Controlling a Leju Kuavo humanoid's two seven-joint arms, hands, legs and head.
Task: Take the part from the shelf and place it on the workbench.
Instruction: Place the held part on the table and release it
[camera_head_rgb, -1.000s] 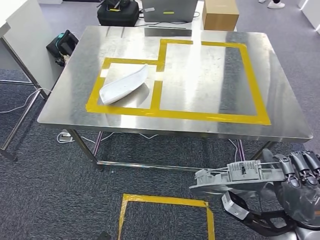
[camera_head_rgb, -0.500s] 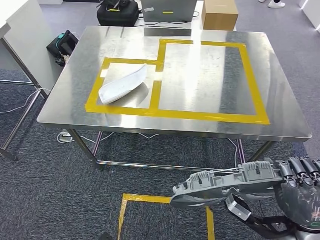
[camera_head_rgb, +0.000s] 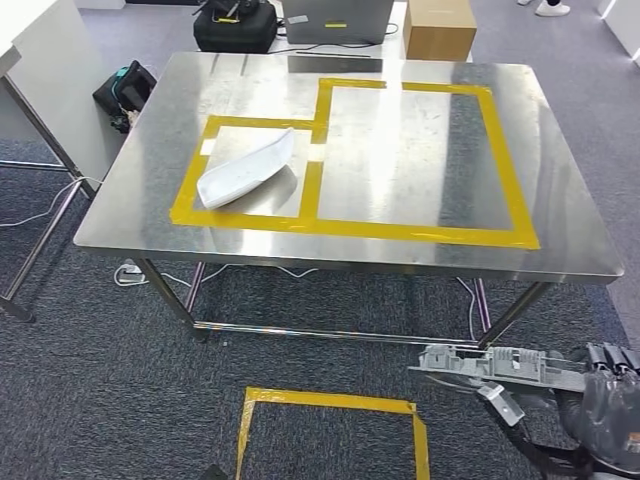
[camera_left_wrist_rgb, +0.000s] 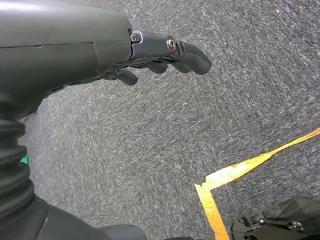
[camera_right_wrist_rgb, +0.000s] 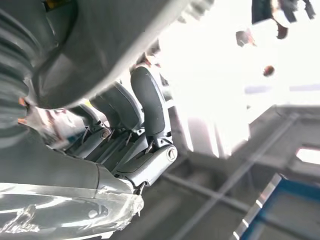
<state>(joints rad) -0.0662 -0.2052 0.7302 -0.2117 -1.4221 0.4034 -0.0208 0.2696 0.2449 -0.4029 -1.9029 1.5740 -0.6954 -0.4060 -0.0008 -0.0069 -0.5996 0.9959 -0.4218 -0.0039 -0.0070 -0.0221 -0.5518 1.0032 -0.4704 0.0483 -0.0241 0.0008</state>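
Two parts appear in the head view. One long grey moulded part (camera_head_rgb: 498, 365) is gripped by the right hand (camera_head_rgb: 607, 400) low at the right of the view, lying roughly level over the carpet (camera_head_rgb: 98, 380) in front of the bench (camera_head_rgb: 573, 215), below the level of its top and not touching it. One white curved part (camera_head_rgb: 245, 168) lies on the bench inside the smaller of two rectangles marked in yellow tape (camera_head_rgb: 513, 180); the larger rectangle adjoins it on the right. One further yellow tape outline (camera_head_rgb: 332, 402) is marked on the carpet before the bench, left of the held part.

Right hand: fingers curled over the end of the grey part; in the right wrist view the right hand (camera_right_wrist_rgb: 124, 130) has its dark fingers (camera_right_wrist_rgb: 147, 100) bent over the grey part (camera_right_wrist_rgb: 68, 207), with clear glossy plastic wrapping on the hand beneath them.

Left hand (camera_left_wrist_rgb: 151, 55): seen in the left wrist view above the carpet (camera_left_wrist_rgb: 158, 130), fingers extended and slightly spread, holding nothing. One corner of yellow floor tape (camera_left_wrist_rgb: 211, 187) lies beneath it.

Beyond the far edge of the bench stand one brown cardboard box (camera_head_rgb: 440, 28), one black bag (camera_head_rgb: 235, 24) and one grey case (camera_head_rgb: 340, 20). One dark bag with teal trim (camera_head_rgb: 127, 88) sits on the floor left of the bench, beside a pale table (camera_head_rgb: 45, 70).
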